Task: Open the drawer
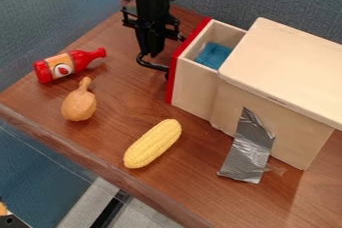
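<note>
The black gripper (152,47) hangs down at the top centre, just left of the drawer's red front. Low on that front, a curved black handle (153,65) sticks out to the left, right by the gripper's lower end; whether they touch I cannot tell. The drawer (194,90) stands partly out of the pale wooden box (287,67), on the box's left side. Inside the drawer lies a blue thing (214,55).
A red bottle (69,65) and a brown drumstick-shaped toy (79,103) lie on the wooden table (194,177) at the left. Yellow corn (153,143) lies near the front edge. Silver tape (250,149) runs from the box's side onto the table. A grey-blue wall stands behind.
</note>
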Tool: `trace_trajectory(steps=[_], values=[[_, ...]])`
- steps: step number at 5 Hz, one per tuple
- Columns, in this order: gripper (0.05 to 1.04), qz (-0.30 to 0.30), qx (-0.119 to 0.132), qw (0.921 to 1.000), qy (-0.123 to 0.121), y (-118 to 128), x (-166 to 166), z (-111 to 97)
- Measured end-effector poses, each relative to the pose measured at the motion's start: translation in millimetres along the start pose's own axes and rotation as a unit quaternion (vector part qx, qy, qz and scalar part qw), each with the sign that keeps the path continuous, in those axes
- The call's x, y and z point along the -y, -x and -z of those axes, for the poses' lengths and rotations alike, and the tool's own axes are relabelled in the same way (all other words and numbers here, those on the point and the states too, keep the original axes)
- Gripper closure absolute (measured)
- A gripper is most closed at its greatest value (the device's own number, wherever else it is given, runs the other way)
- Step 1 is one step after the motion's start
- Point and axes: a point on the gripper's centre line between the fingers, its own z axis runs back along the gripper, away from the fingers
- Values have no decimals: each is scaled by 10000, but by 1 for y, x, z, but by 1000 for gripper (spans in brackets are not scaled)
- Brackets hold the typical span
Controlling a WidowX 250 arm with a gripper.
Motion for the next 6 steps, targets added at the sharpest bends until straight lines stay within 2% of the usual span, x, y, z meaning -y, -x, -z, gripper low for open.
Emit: trace_trajectory(steps=[1,6], values=[[942,-58,-44,10000,-39,3,-12,-3],[942,109,-45,9998,-129,-2,-24,-18]])
